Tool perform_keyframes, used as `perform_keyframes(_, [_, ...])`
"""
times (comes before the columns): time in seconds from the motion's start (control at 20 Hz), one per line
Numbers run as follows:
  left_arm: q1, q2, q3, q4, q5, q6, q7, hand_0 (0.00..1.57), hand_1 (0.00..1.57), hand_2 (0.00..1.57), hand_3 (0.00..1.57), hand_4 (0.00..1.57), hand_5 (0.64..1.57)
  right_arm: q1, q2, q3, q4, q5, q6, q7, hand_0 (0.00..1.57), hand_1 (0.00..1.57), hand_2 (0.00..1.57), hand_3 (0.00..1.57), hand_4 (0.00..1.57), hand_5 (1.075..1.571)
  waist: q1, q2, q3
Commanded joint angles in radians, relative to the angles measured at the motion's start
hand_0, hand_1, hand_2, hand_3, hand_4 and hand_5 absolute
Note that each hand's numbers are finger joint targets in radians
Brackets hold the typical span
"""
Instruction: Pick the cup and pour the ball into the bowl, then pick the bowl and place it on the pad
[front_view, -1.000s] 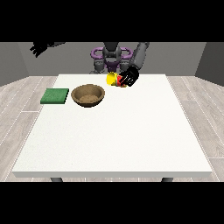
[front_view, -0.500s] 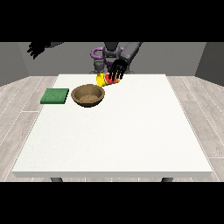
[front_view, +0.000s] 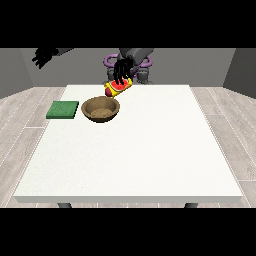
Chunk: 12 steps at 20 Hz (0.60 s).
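A yellow cup (front_view: 118, 88) with red showing at its mouth hangs tilted just above the far right rim of the brown wooden bowl (front_view: 100, 108). The black hand at the view's right (front_view: 122, 70) reaches down from above, its fingers curled round the cup. I cannot make out the ball apart from the cup's red. The green pad (front_view: 63, 109) lies flat on the table, left of the bowl. Far from these, the hand at the view's left (front_view: 45, 55) is raised high beyond the table's far left corner, fingers relaxed and holding nothing.
The white table (front_view: 135, 150) stretches wide towards the camera, with its edges near the front and sides. The robot's torso (front_view: 131, 62) stands behind the far edge.
The hand holding the cup has carried it towards the view's left, from beside the bowl to above its rim, and tipped it. The raised hand has barely shifted.
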<state>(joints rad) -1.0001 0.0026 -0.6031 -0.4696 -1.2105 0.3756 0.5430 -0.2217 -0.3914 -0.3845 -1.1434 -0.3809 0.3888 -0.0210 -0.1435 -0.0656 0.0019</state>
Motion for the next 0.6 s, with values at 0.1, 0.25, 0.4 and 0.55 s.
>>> perform_keyframes(0.1, [-0.051, -0.003, -0.122, -0.054, -0.084, -0.222, 0.086, 0.61, 0.61, 1.49, 1.54, 1.03, 1.571, -0.056, 0.021, 0.032, 0.023, 0.009, -0.003, 0.010, 0.00, 0.00, 0.00, 0.31, 0.69, 1.553, -0.036, -0.010, -0.0011])
perform_keyframes(0.25, [0.006, -0.003, -0.179, -0.154, -0.071, -0.328, 0.111, 0.25, 0.25, 1.23, 1.56, 1.08, 1.570, -0.059, 0.032, 0.037, 0.044, 0.018, -0.017, 0.012, 0.00, 0.00, 0.00, 0.32, 0.69, 1.553, -0.049, -0.025, -0.0015])
perform_keyframes(0.4, [0.007, -0.003, -0.204, -0.213, -0.087, -0.393, 0.109, 0.17, 0.17, 1.19, 1.57, 1.13, 1.570, -0.078, 0.031, 0.050, 0.042, 0.032, -0.033, 0.022, 0.00, 0.00, 0.00, 0.27, 0.69, 1.548, -0.039, -0.015, -0.0016])
perform_keyframes(0.55, [-0.030, -0.003, -0.171, -0.288, -0.078, -0.445, 0.066, 0.00, 0.00, 1.06, 1.55, 1.11, 1.570, -0.094, 0.021, 0.012, 0.082, 0.044, -0.072, -0.037, 0.00, 0.00, 0.00, 0.05, 0.71, 1.548, 0.042, 0.002, -0.0012])
